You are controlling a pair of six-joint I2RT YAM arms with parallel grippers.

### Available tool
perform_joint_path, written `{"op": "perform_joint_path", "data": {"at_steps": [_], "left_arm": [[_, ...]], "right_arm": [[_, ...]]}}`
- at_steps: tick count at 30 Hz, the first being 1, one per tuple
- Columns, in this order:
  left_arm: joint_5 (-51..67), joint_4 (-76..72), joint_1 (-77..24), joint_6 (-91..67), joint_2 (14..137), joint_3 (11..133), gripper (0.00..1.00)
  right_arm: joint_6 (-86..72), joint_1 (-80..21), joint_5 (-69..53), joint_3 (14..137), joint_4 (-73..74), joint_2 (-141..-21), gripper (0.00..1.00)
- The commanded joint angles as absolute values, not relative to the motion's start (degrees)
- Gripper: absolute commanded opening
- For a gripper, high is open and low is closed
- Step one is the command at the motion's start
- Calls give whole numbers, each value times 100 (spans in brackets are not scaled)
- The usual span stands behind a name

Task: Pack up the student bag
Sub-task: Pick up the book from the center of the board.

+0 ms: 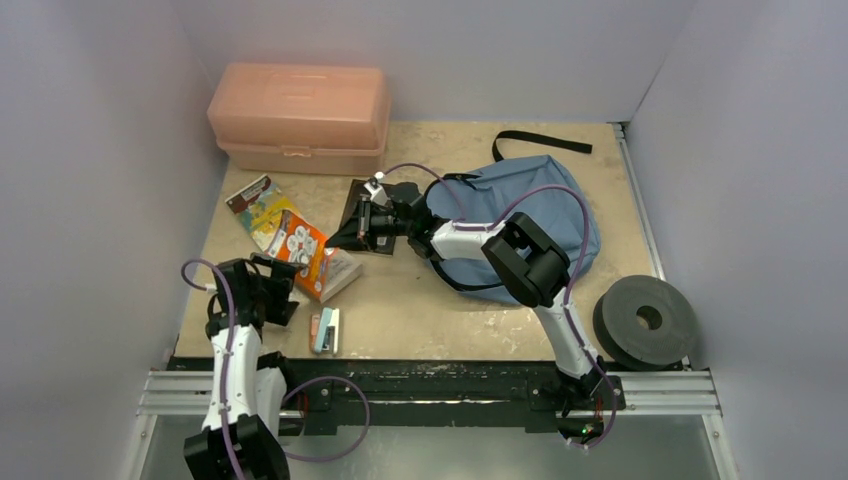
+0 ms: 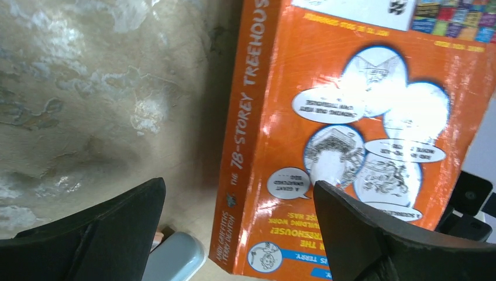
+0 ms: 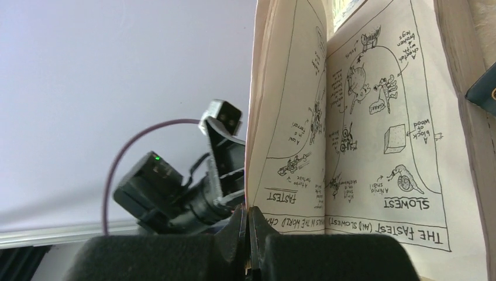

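Student bag [image 1: 545, 205]: it is soft and blue. It lies on the back right part of the table [image 1: 450, 305], well apart from the books. The right arm reaches over its near left side.
Black strap [image 1: 545, 141]: it comes out from the bag and lies flat near the back wall.
Orange book [image 1: 308, 255]: it is thick, with round white pictures on its cover. It lies on the left part of the table.
Left gripper [image 2: 240, 231]: its jaws are wide apart and hold nothing. It hangs over the near left part of the table. The spine of the orange book shows in the gap between its two black fingers [image 2: 111, 228].
Right gripper [image 3: 248, 234]: its jaws are pressed together on the bottom edge of a page [image 3: 292, 117].
Page: it stands up on end, with little drawings and words on it. It is part of an open book. I cannot tell for sure if that is the orange book.
Pink box [image 1: 300, 115]: it is hard, with its lid closed. It sits at the back left, by the wall.
Picture book [image 1: 255, 203]: it is thin and bright. It lies between the pink box and the orange book.
Dark flat thing [image 1: 352, 200]: it lies just behind the right gripper. I cannot tell what it is.
Small pale blue thing [image 1: 325, 331]: it lies by the near edge, just beside the left gripper.
Black ring [image 1: 645, 320]: it is round and thick with a hole. It sits at the near right corner, near the bag but not touching it.
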State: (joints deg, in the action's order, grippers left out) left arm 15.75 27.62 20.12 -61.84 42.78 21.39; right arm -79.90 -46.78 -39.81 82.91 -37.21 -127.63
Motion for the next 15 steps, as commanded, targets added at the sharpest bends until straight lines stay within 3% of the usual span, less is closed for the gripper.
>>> {"op": "perform_joint_path", "data": {"at_steps": [1, 7, 15], "left_arm": [[1829, 1210, 2004, -7385, 3948, 1415, 97], [1297, -606, 1998, -8011, 3620, 491, 93], [1539, -1917, 1980, -8220, 4545, 457, 82]], "right_arm": [[-8291, -4589, -3973, 8578, -4299, -12575, 0], [-8358, -4579, -3928, 8647, -4308, -12596, 0], [-8382, -4572, -3841, 8675, -4290, -12622, 0]]}}
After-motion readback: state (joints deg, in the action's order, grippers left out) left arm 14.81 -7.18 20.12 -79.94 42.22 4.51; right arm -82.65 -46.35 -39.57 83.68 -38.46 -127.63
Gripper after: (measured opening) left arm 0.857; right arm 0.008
